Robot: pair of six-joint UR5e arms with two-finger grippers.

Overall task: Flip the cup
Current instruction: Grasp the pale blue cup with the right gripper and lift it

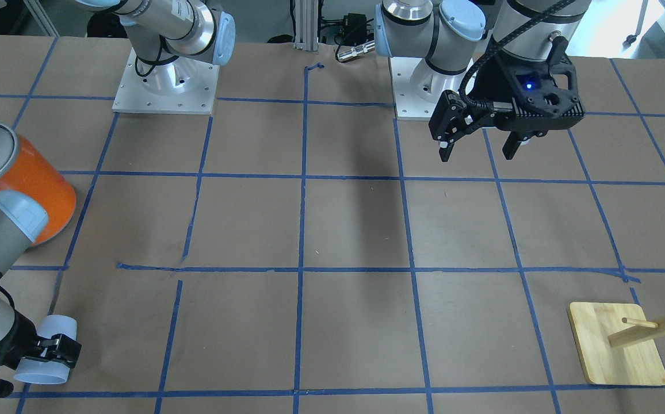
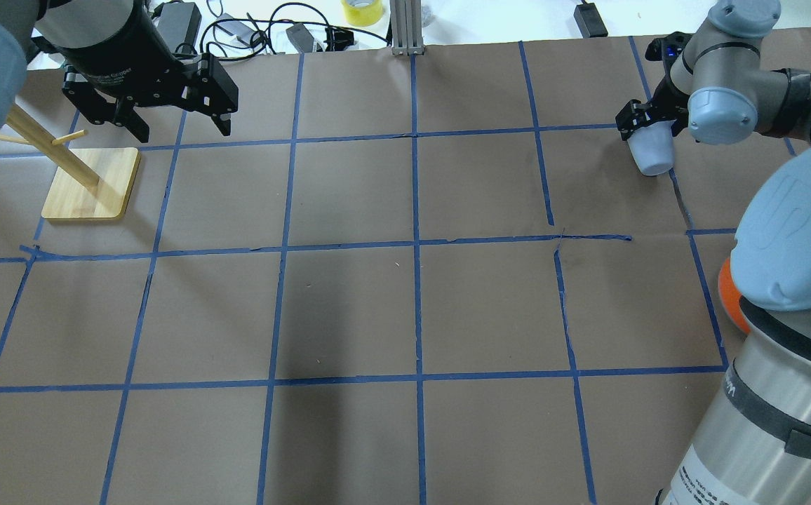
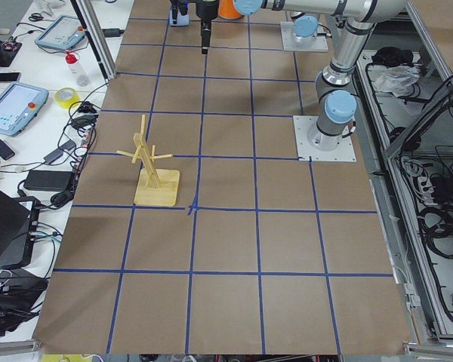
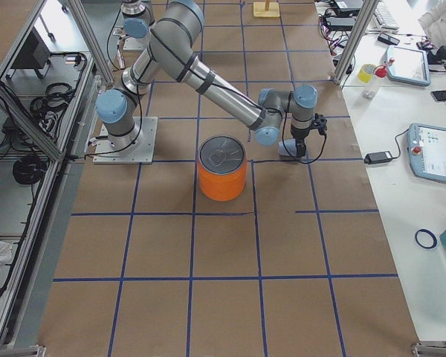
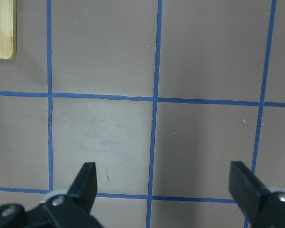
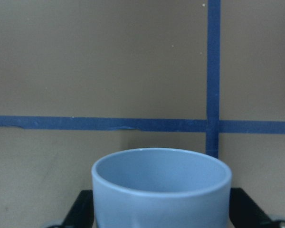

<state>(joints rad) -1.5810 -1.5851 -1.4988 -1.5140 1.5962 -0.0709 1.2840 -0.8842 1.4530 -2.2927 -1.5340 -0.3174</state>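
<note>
The cup (image 1: pixel 45 353) is a small pale bluish-white tumbler, standing between the fingers of my right gripper (image 1: pixel 50 351), which is open around it. This is at the table's far right in the overhead view, where the cup (image 2: pixel 651 151) stands on the table between the gripper's fingers. In the right wrist view the cup's (image 6: pixel 161 190) open mouth and light blue inside show. My left gripper (image 2: pixel 177 130) is open and empty, above the table near the wooden stand; it also shows in the front view (image 1: pixel 479 150) and the left wrist view (image 5: pixel 164 185).
A large orange can with a silver top (image 4: pixel 223 169) stands near my right arm; it also shows in the front view (image 1: pixel 27 178). A wooden peg stand on a square base (image 2: pixel 90 186) stands at the far left; it also shows in the front view (image 1: pixel 617 351). Blue tape lines grid the brown table.
</note>
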